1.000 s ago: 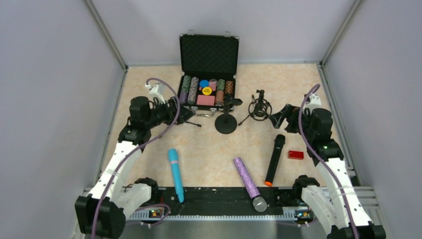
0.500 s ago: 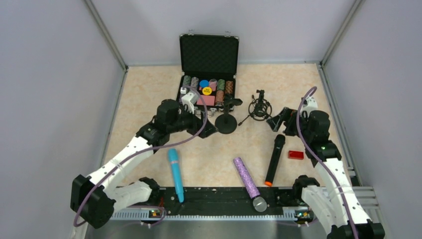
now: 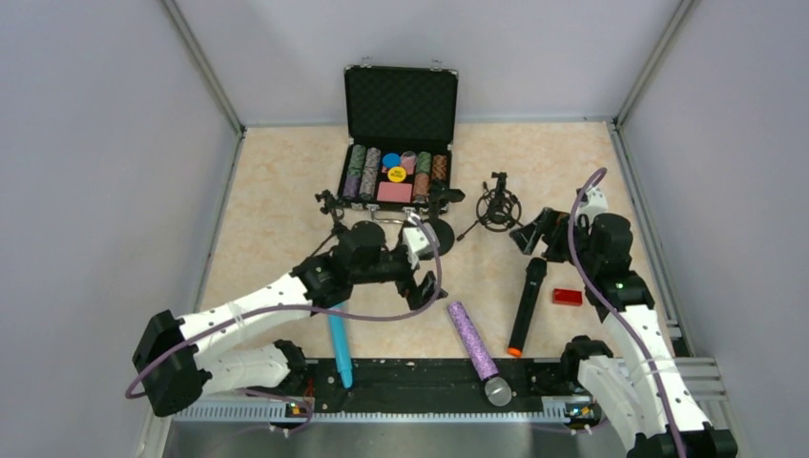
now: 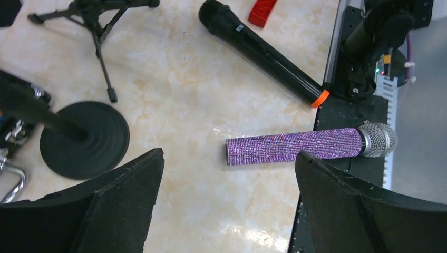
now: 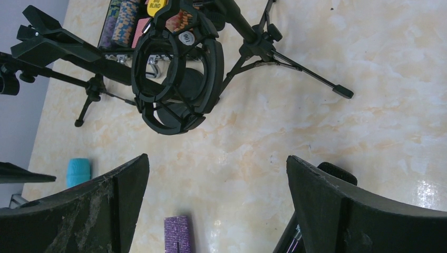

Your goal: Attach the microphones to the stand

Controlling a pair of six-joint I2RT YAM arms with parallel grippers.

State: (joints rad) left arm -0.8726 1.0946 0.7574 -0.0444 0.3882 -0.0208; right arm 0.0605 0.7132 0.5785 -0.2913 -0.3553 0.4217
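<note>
Three microphones lie near the table's front: a turquoise one (image 3: 336,342), a glittery purple one with a silver grille (image 3: 474,342) (image 4: 295,147), and a black one with an orange end (image 3: 528,305) (image 4: 263,50). A round-base stand (image 3: 437,236) (image 4: 84,139) and a tripod stand with a ring shock mount (image 3: 499,208) (image 5: 176,84) rise mid-table. My left gripper (image 3: 423,286) (image 4: 226,158) hovers open just left of the purple microphone's handle end, nothing between its fingers. My right gripper (image 3: 530,232) (image 5: 217,163) is open above the black microphone's head, facing the shock mount.
An open black case of poker chips (image 3: 399,143) stands at the back. A small tripod (image 3: 329,205) sits left of it. A red block (image 3: 567,297) lies right of the black microphone. A black rail (image 3: 420,377) runs along the front edge.
My left arm has swung from the left side, past the case, toward the middle and nearer the purple microphone. The right arm has barely shifted. Both grippers stay open.
</note>
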